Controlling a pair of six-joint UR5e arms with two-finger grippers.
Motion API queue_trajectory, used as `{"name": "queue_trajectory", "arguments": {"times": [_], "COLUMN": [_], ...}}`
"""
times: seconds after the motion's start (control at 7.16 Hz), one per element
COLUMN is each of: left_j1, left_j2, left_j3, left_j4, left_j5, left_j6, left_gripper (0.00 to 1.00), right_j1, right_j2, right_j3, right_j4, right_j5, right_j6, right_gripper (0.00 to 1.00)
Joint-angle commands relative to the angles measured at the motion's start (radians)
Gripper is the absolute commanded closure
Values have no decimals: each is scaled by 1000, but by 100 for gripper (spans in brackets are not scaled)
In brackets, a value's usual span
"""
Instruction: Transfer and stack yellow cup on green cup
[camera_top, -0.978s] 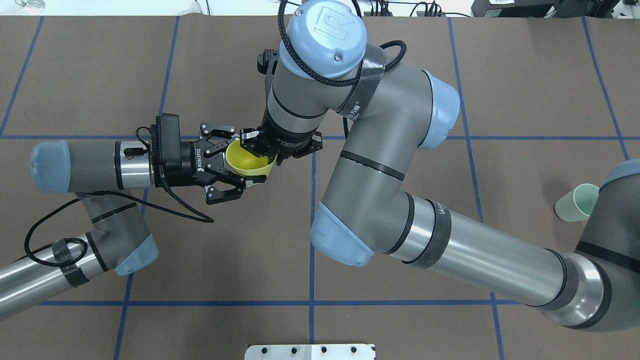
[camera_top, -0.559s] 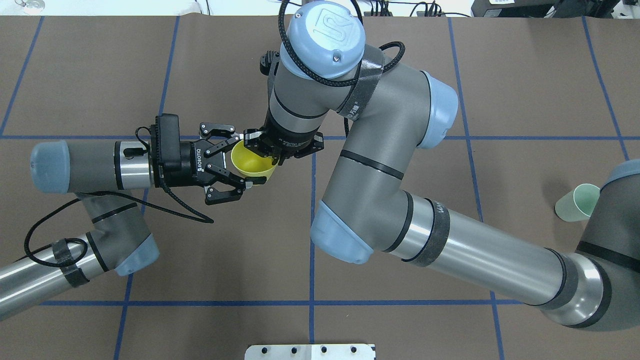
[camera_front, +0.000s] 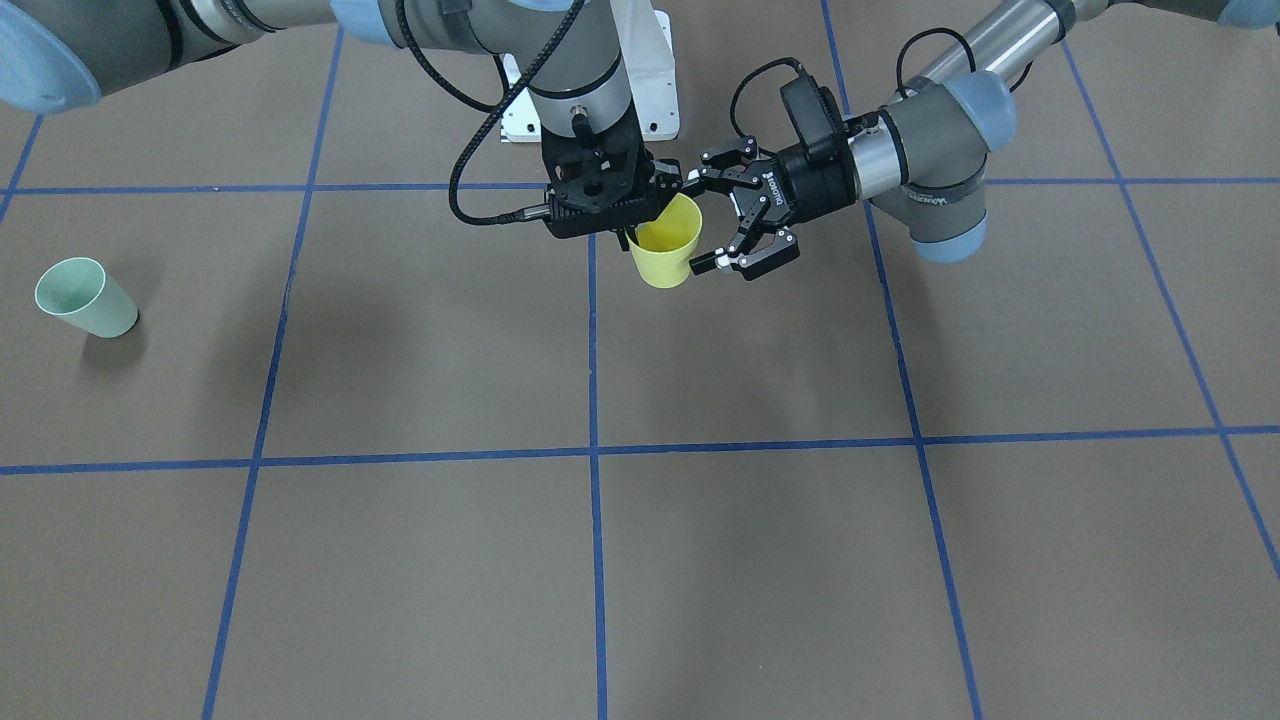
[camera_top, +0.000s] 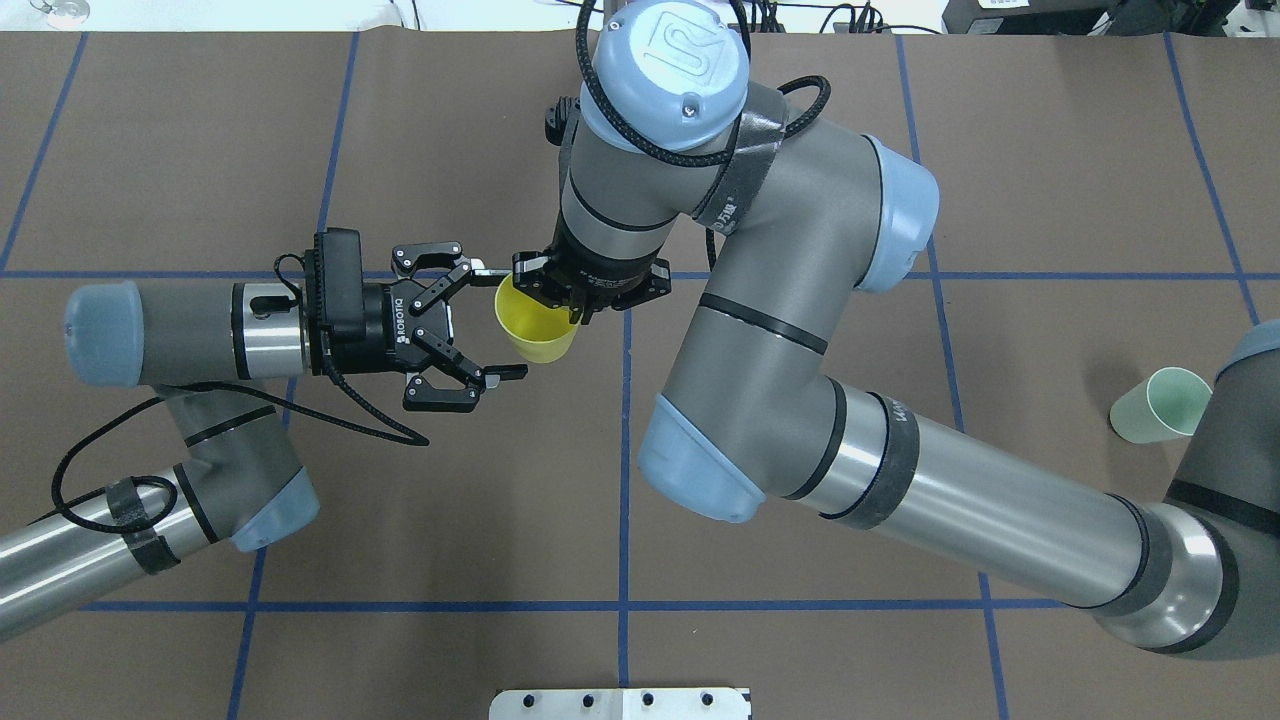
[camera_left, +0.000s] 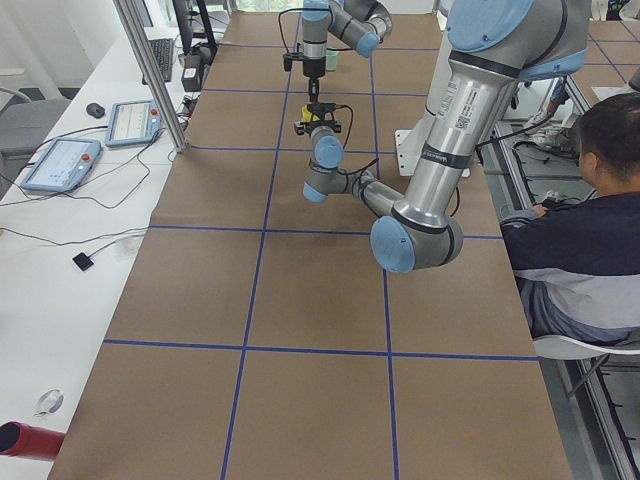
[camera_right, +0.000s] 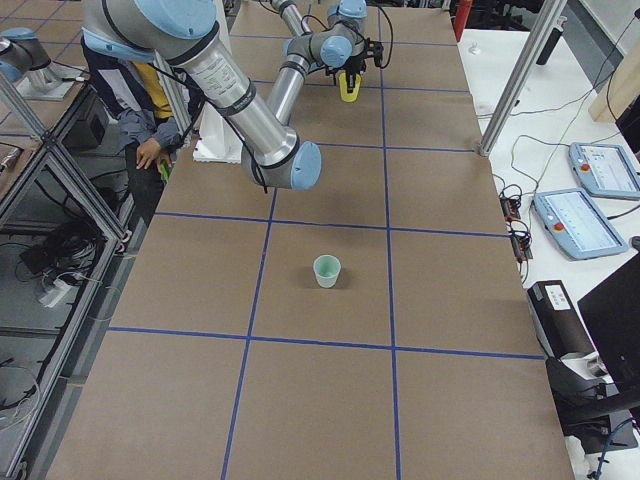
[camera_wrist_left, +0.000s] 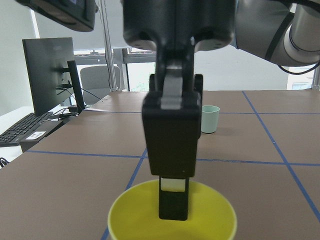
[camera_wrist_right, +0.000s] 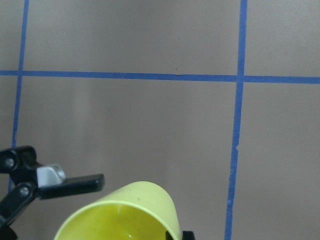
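The yellow cup (camera_top: 535, 330) hangs upright above the table, mid-left. My right gripper (camera_top: 562, 300) reaches down from above and is shut on the cup's rim, one finger inside the cup (camera_wrist_left: 173, 200). My left gripper (camera_top: 497, 320) is open and empty, lying level just left of the cup, its fingertips beside the cup's wall and apart from it. In the front view the cup (camera_front: 665, 250) sits between the right gripper (camera_front: 635, 228) and the left gripper (camera_front: 697, 222). The green cup (camera_top: 1160, 405) stands upright on the table at the far right, at the far left in the front view (camera_front: 85, 297).
The right arm's forearm (camera_top: 960, 500) crosses the table's right half, close beside the green cup. A white mounting plate (camera_top: 620, 703) sits at the near edge. A seated operator (camera_left: 580, 200) and side tables with tablets (camera_right: 580, 220) flank the table.
My right gripper has carried the yellow cup to the right, out from between the left gripper's fingers. The left gripper stays open and has barely moved.
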Motion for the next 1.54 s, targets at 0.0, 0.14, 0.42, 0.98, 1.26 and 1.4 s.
{"name": "queue_trajectory", "arguments": {"times": [0.0, 0.14, 0.42, 0.98, 1.26, 1.4], "left_j1": [-1, -4, -13, -176, -251, -282], "left_j2": [1, 5, 34, 154, 212, 246], "left_j3": [7, 13, 11, -236, -330, -370], "left_j4": [9, 15, 76, 726, 1064, 1222], "left_j5": [3, 36, 96, 95, 93, 92], "left_j6": [-12, -86, -231, -227, -210, -149], "left_gripper": [1, 0, 0, 0, 0, 0], "right_j1": [46, 77, 138, 258, 312, 348], "right_j2": [-29, -35, -82, -178, -244, -272], "right_j3": [61, 88, 107, 151, 191, 198], "right_j4": [-71, -116, -122, -122, -122, -122], "right_j5": [2, 2, 5, 13, 41, 84], "right_j6": [-1, -1, -1, -89, -184, -276], "right_gripper": [100, 100, 100, 100, 100, 100]}}
